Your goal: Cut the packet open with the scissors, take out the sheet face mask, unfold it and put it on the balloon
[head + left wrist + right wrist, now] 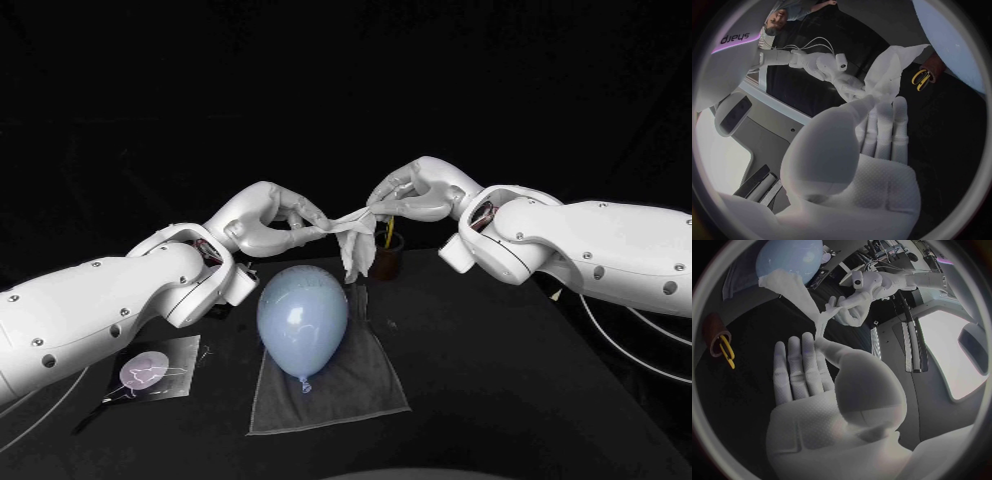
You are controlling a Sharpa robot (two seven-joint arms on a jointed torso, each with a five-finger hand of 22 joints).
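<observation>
White sheet mask point(351, 250), pinched by fingers point(306, 224) of left hand point(271, 222) and right hand point(411, 192) over the balloon point(303, 312). Spread slowly, evenly.

Grey cloth point(353, 400), with perhaps a brown cup point(389, 260) behind.

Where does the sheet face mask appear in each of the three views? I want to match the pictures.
Head view: sheet face mask at centre, held between left hand and right hand, above the balloon.
Left wrist view: pale cloth beyond the fingers, beside the scissors.
Right wrist view: pale strip running toward the balloon.
Shared landmark: the yellow-handled scissors.
</observation>
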